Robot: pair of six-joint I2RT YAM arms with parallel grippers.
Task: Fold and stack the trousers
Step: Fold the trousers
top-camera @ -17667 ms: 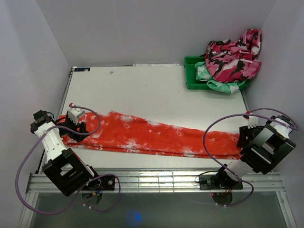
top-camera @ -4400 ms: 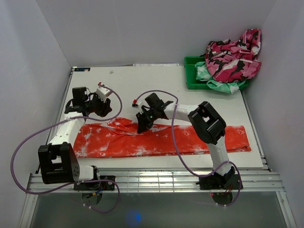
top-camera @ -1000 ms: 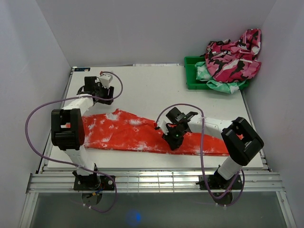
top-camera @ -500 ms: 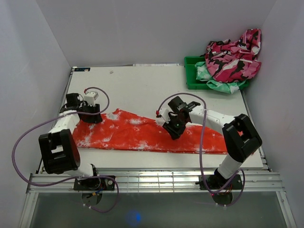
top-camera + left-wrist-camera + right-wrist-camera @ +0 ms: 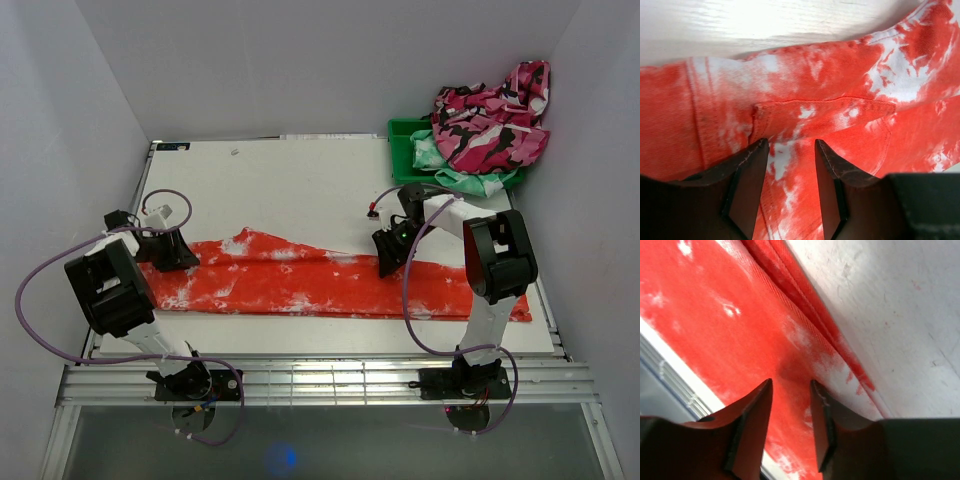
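Red-orange white-speckled cloth trousers (image 5: 290, 285) laid flat, left gripper (image 5: 791, 145) half-spread at 9 o'clock end, right gripper (image 5: 790, 385) narrowly parted at 1 o'clock edge

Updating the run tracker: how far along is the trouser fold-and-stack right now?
Done: the long red-orange, white-speckled cloth trousers lie flat as one strip, seemingly doubled leg over leg. In hand: the left tool sits over the pocket end and the right tool at the strip's far edge, both open, neither gripping cloth. Remaining: every crosswise fold, then stacking.
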